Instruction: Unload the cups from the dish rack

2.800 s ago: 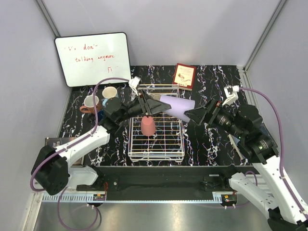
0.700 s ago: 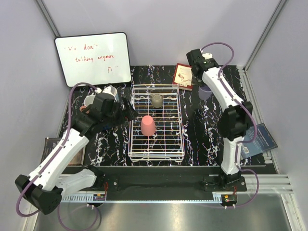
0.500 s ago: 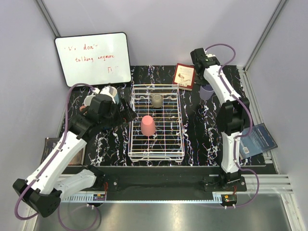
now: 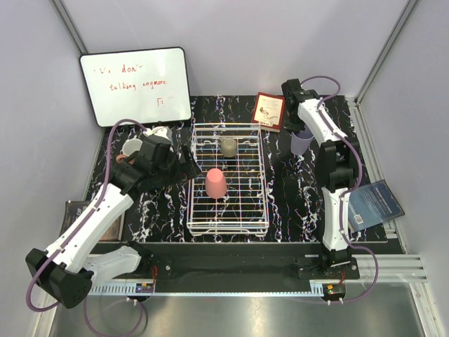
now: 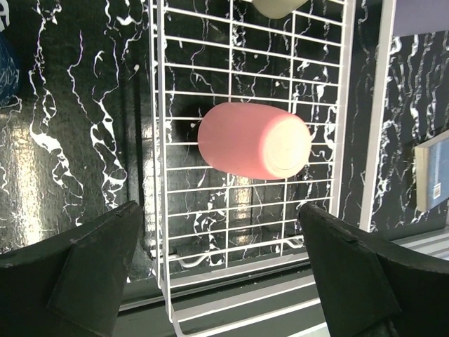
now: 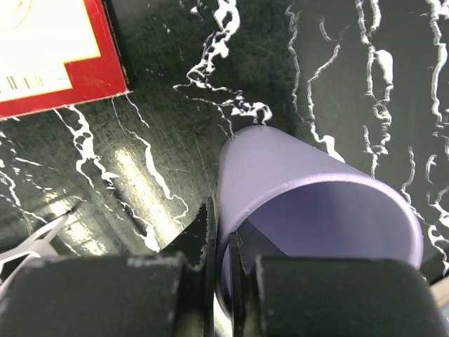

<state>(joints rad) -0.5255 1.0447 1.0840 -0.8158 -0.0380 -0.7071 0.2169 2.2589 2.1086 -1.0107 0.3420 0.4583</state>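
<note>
Seen from the top cam, the white wire dish rack (image 4: 228, 127) sat in the middle of the black table w/ white streaks (image 4: 287, 203). Two cups were in it. A pink-orange cup (image 4: 215, 182) stood upside down near the middle, a bit to the 9 o'clock side. A small grey-beige cup (image 4: 229, 146) stood at the 12 o'clock end.

The light purple cup w/ no handle (image 4: 300, 143) was out of the rack, at approx 2 o'clock from it, near a red card (image 4: 269, 110). The R gripper (image 6: 222, 232) had it by the rim. The fingers were squeezed on the cup wall, one outside & one inside. I couldn't tell if the cup touched the table.

The L gripper (image 4: 188, 163) hung at the rack's 10 o'clock edge. Its fingers (image 5: 84, 274) were wide apart & held nothing. In the L wrist cam the pink-orange cup showed btw them, lower down.

At approx 10 o'clock from the rack, a reddish-brown mug (image 4: 131, 147) peeked out from behind the L arm. A white board w/ red writing (image 4: 135, 84) leaned at 11 o'clock.
</note>
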